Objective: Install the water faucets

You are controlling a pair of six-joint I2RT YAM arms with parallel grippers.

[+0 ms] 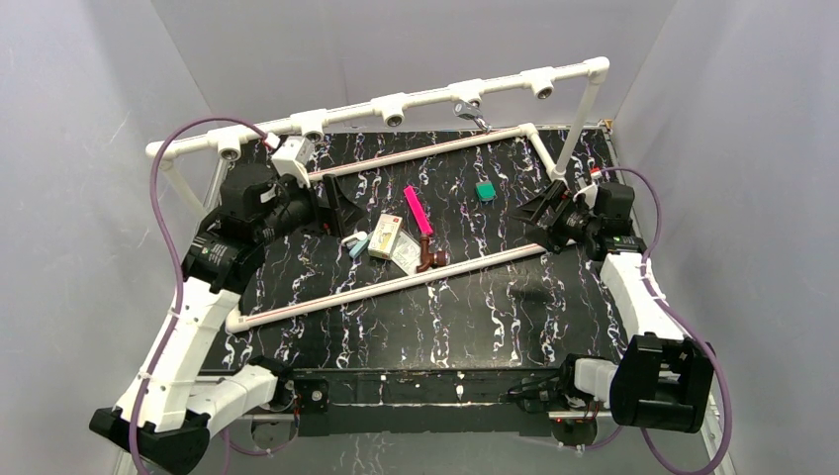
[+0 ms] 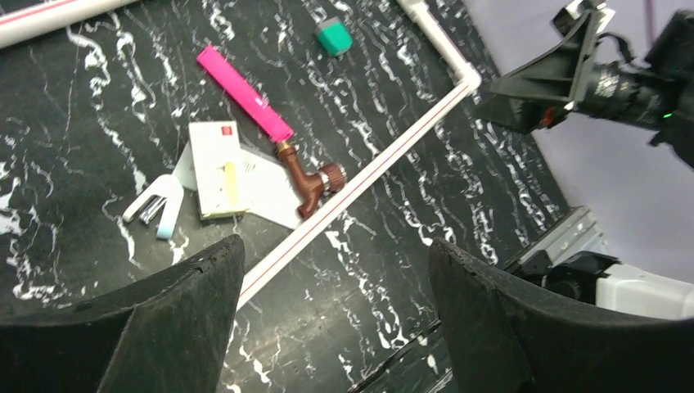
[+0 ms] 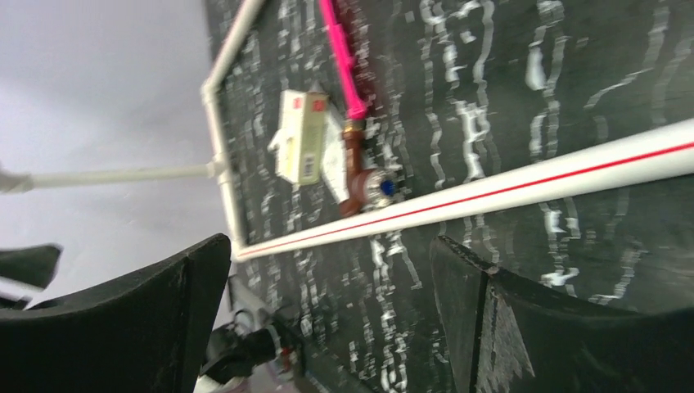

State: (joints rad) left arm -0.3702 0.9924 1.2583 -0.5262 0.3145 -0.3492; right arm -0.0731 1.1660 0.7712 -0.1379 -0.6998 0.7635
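Top external: L pincer (image 1: 341, 220) high, wide

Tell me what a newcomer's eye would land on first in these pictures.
The bright pink strip at the middle of the black marbled table stands out most, with the reddish-brown faucet lying at its near end. Behind, a white pipe rail spans the back, a silver faucet hanging from it.

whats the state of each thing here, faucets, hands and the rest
brown faucet: loose, lying on the table beside the near pipe
silver faucet: hanging from a top-rail socket
left hand: open, empty
right hand: open, empty
pink strip: lying flat, end by the brown faucet
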